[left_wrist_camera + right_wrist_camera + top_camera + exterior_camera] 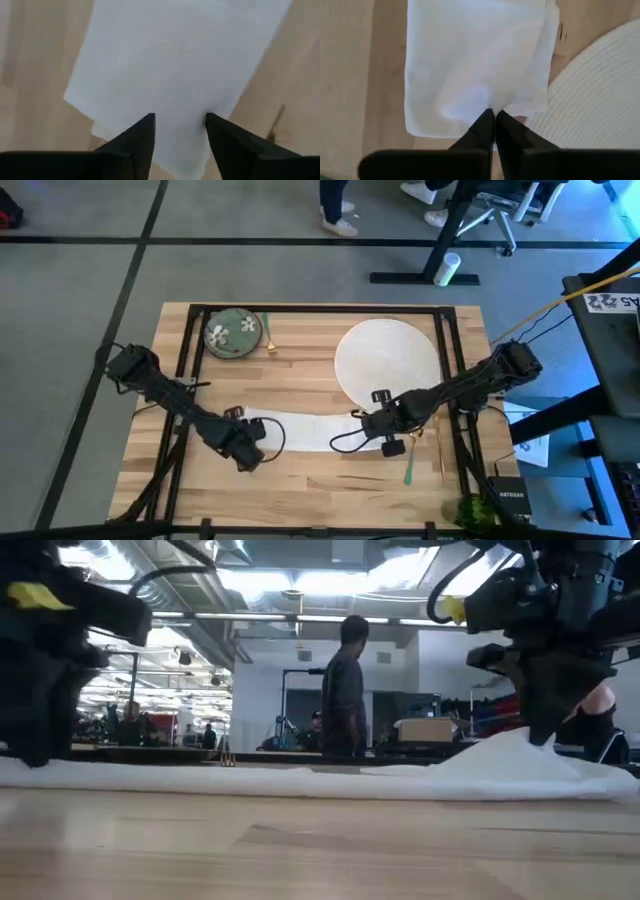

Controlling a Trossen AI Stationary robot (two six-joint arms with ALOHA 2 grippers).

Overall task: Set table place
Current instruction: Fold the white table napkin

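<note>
1. Pinching one end of the napkin (305,430), the right gripper (385,432) has its fingers squeezed together on a little peak of cloth at the napkin's right end. You can see that peak tented up off the wood in the low view.
2. The left gripper (245,448) is at the opposite end, fingers spread apart with the cloth's left edge lying right between and under them. Looks like nothing's clamped there yet.
3. Key relation: the napkin's long axis runs left-right across the near-middle of the table (300,485), so each arm has an end. My guess is the next move hangs on the left fingers closing on their edge so both ends can be moved or smoothed together.
4. The napkin is soft white fabric, a long, flat strip that's slightly wrinkled where it's pinched.
5. The placemat (387,360) is big, round and white with fine ridged rings, and sits just beyond the napkin's right end, toward the far right.
6. The small green dish (233,334) with white flowers is at the far left, with a gold piece of cutlery (270,335) right beside it.
7. More green-handled cutlery (409,465) lies near the right gripper, on the near right.
8. The tabletop is light butcher-block, smooth and pale, with black frame bars crossing it.
</note>
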